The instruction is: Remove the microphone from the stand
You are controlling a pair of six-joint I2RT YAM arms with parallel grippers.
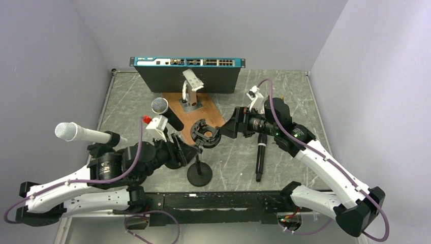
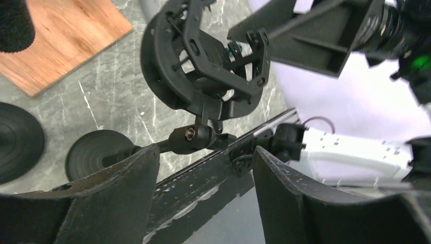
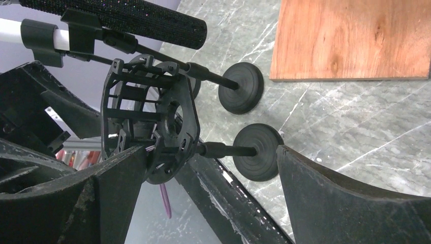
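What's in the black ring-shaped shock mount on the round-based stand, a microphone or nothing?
Empty. The black ring-shaped shock mount shows an open centre in all three views, with nothing held inside.

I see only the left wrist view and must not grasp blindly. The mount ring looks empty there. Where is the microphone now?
Observer: A black microphone lies flat on the table, right of the stand base.
Operator: Is the right pincer holding something?
Observer: No; the right wrist view shows the right pincer open, the mount ahead of it.
Operator: Any other microphone on a stand?
Observer: Yes, a silver-headed microphone sits clipped on a second stand by the board.
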